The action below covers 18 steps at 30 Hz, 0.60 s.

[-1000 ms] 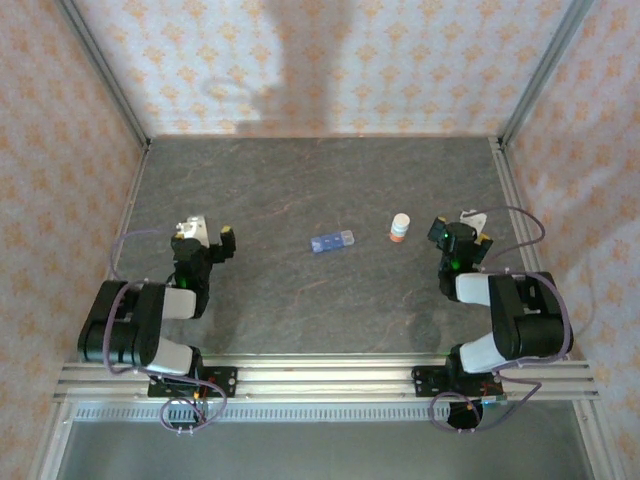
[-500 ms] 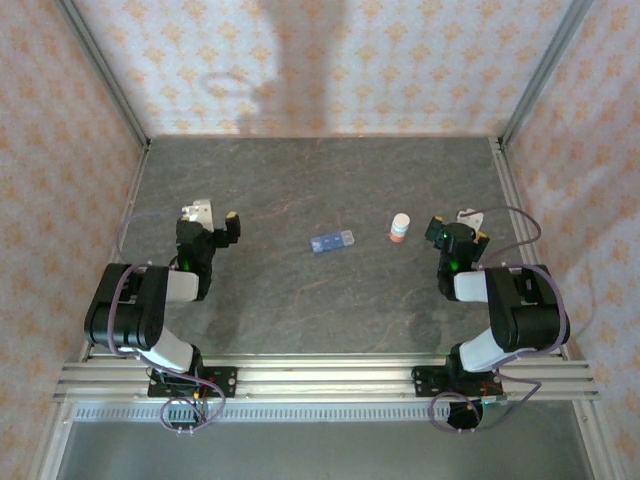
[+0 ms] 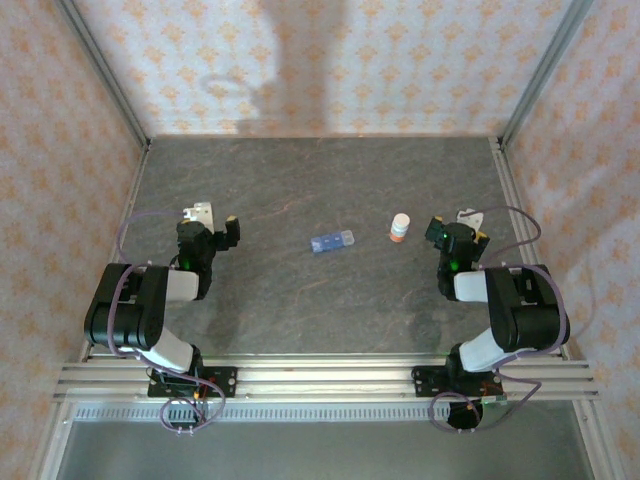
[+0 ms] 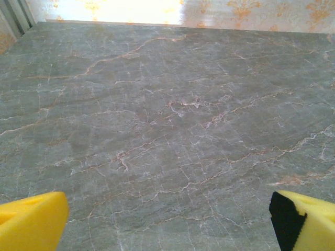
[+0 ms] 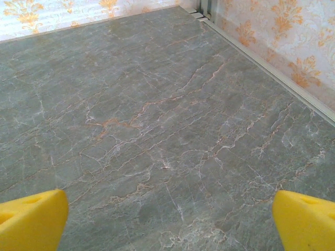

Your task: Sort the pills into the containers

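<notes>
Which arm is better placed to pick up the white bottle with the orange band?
Right: the right fingers, open, sit close beside the white bottle; the left fingers lie beyond the blue pill organizer.

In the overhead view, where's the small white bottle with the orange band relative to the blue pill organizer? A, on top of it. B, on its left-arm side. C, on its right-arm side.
C: the white bottle stands apart from the blue pill organizer, toward the right arm.
</notes>
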Each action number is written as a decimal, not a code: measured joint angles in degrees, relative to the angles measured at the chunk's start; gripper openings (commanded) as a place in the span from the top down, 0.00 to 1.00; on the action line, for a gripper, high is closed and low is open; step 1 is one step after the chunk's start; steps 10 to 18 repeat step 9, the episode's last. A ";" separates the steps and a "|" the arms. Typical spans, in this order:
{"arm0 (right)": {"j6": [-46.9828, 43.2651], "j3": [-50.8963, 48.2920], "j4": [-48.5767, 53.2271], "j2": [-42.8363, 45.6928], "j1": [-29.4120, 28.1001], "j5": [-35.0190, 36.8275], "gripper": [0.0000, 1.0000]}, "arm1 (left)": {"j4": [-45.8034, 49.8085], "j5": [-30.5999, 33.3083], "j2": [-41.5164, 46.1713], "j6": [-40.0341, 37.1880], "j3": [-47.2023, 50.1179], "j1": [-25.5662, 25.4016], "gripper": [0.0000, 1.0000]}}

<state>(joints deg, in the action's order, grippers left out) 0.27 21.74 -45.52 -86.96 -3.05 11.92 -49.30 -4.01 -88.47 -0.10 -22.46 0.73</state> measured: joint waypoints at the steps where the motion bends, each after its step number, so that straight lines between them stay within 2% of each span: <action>1: 0.02 0.00 0.00 0.00 0.00 0.00 0.01 | 0.04 0.00 0.00 0.00 0.00 0.00 0.00; 9: -1.11 1.46 0.85 -0.63 0.26 -4.17 0.01 | 0.37 1.68 0.00 -0.02 0.00 -1.42 0.00; 18: -1.11 1.46 0.85 -0.63 0.26 -4.17 0.01 | 0.37 1.68 0.00 -0.02 0.00 -1.42 0.00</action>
